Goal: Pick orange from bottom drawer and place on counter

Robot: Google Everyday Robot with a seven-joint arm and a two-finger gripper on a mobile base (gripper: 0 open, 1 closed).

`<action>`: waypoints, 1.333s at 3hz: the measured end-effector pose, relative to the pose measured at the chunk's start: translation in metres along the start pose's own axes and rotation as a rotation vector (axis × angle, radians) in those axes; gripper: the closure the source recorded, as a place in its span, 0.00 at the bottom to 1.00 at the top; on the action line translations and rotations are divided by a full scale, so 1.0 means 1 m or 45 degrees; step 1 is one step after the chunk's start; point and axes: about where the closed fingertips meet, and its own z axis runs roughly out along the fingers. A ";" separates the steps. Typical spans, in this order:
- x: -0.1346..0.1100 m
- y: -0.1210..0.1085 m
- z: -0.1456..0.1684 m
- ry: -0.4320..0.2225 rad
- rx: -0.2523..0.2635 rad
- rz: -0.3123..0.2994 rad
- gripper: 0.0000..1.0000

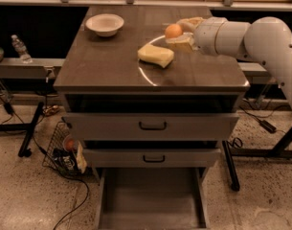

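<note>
Cabinet top in dark grey-brown wood-grain, the counter (107,68), fills the middle of the camera view, with a pale circular arc mark (144,75) curving across its right half. The robot's two-finger gripper (178,32) reaches in from the right over the far right part of the counter, at the end of a thick white arm (260,35). Its cream-coloured fingers (187,22) are closed onto the small round smooth orange fruit, the orange (173,31), one finger behind it and one in front. Whether the orange touches the counter surface or sits just above it cannot be told. A yellow rectangular sponge (156,55) lies flat on the counter near the orange, on the nearer side and slightly left, apart from it. A shallow white bowl (105,24) stands at the far left corner of the counter, well apart from both. Below the counter are two wide grey drawers with black handles, the upper drawer (112,126) and the middle drawer (117,158), both pulled out a little. The lowest, narrow grey box, the bottom drawer (150,202), is pulled far out toward the camera and shows its flat grey floor. Beside the cabinet on the left floor sits a black wire mesh basket (53,150) holding a reddish round thing (69,143).
</note>
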 end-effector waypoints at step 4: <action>0.098 -0.089 0.053 0.211 0.123 0.317 0.53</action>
